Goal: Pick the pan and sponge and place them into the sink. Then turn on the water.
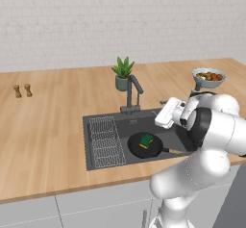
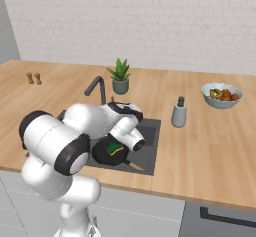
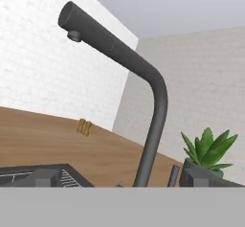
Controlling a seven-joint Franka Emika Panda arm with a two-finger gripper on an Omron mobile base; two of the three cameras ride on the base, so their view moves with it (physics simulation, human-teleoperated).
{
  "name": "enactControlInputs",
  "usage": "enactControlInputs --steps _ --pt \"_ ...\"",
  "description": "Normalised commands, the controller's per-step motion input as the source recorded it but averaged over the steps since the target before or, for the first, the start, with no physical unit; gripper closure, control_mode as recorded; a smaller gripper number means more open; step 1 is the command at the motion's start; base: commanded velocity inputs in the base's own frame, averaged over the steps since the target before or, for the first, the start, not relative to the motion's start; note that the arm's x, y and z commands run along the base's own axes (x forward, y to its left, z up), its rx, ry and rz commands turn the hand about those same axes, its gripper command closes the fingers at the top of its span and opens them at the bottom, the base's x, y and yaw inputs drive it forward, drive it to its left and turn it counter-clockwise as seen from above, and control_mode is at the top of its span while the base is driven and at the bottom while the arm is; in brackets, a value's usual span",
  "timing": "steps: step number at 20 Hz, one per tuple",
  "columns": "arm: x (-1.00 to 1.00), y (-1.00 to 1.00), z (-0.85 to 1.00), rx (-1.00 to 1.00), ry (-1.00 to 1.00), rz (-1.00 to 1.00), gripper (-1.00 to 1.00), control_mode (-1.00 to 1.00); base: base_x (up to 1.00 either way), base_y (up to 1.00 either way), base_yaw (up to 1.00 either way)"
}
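Note:
The black pan (image 1: pixel 139 149) lies in the right half of the dark sink (image 1: pixel 144 122), handle toward the right. On the pan rests the green and yellow sponge (image 1: pixel 146 140); both appear again as pan (image 2: pixel 102 153) and sponge (image 2: pixel 116 148). The dark faucet (image 1: pixel 130 95) stands behind the basin, and no water runs from its spout. My gripper (image 1: pixel 162 118) hovers over the sink's back right, aimed at the faucet (image 3: pixel 152 125), which stands close in the hand view. My gripper (image 3: pixel 119 180) is open and holds nothing, its fingertips (image 3: pixel 198 177) spread wide.
A wire rack (image 1: pixel 104 140) fills the sink's left side. A potted plant (image 1: pixel 123 74) stands just behind the faucet. A bowl of food (image 1: pixel 209 77) and a soap dispenser (image 2: pixel 179 112) sit to the right, and two small shakers (image 1: pixel 22 90) far left.

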Motion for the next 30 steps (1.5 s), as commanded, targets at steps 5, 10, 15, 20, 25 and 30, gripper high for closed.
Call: enactControlInputs --steps 5,10,15,20,25,30 --pt "0.39 0.00 -0.06 0.06 -0.04 0.00 -1.00 -1.00 0.00 0.00 0.00" --pt "0.39 0.00 -0.02 0.07 0.00 0.00 -1.00 -1.00 0.00 0.00 0.00" --pt "0.36 0.05 -0.01 0.04 0.00 0.00 -1.00 -1.00 0.00 0.00 0.00" --pt "0.28 0.16 -0.04 0.00 0.00 0.00 -1.00 -1.00 0.00 0.00 0.00" --pt "0.27 0.28 -0.13 0.00 0.00 -0.02 -1.00 -1.00 0.00 0.00 0.00" --pt "0.41 0.22 -0.16 0.00 0.00 -0.06 -1.00 -1.00 0.00 0.00 0.00"
